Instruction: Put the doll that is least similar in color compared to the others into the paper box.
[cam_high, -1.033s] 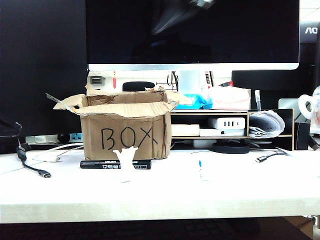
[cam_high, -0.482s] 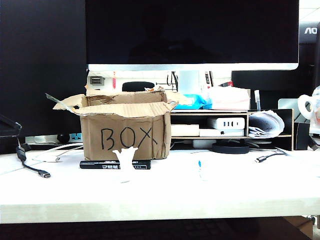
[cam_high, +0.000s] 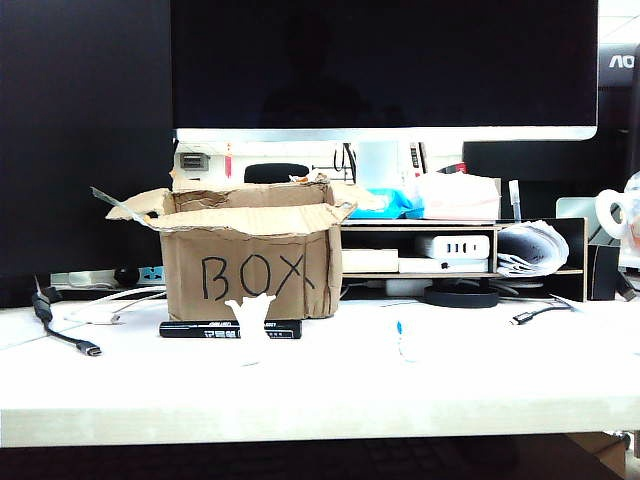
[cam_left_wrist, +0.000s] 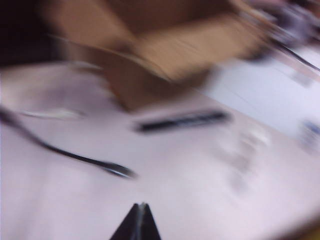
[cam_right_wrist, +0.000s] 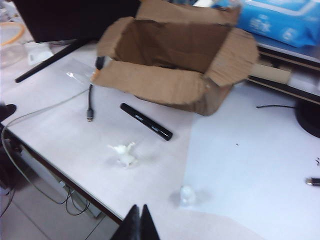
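Left wrist view motion-blurred throughout; box (cam_left_wrist: 165, 55) smeared. Box interior (cam_high: 250, 200) hidden in exterior view. Doll unseen.

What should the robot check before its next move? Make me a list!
1. The box stands upright with its top open: ok.
2. The duck is inside the box: cannot tell. No duck shows on the table, nor in the part of the box's inside that shows.
3. The big white figure stands outside the box: ok.
4. The tiny figure stands outside the box: ok.
5. The left claw, above the table in front of the box, is shut and empty: ok.
6. The right claw, above the table's front edge, is shut and empty: ok.
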